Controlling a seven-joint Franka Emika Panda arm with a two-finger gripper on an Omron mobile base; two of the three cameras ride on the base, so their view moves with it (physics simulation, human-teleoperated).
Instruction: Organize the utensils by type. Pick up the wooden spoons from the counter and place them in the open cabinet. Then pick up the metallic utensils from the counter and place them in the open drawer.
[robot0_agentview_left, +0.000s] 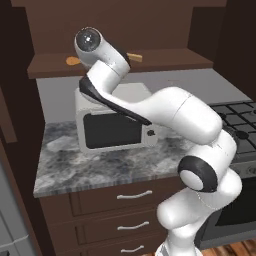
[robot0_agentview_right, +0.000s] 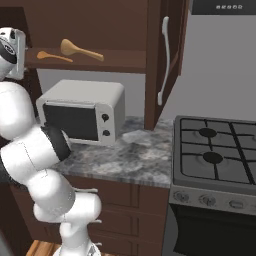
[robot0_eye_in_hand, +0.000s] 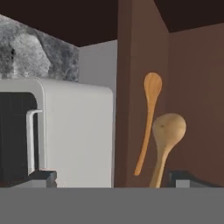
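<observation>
Dark brown cabinetry frames this kitchen corner, with the white microwave as the landmark on the marbled counter. Up beside and above that microwave, the gripper stands with its jaws spread wide and nothing between them; just the two dark fingertips peek up at the bottom of the hand view, one before the microwave's face, the other before the cabinet shelf. Directly ahead of the hand, on the shelf of the open cabinet above the microwave, lie both wooden spoons: the large wooden spoon and the smaller wooden spoon just beside it, close together (whether they touch cannot be told). From the left base view the arm's upper link hides most of them, leaving an orange bowl and one handle tip visible. Right of the microwave, past the cabinet's swung-open door, sits the black gas stovetop. Below the microwave, the drawer fronts are partly covered by the arm.
</observation>
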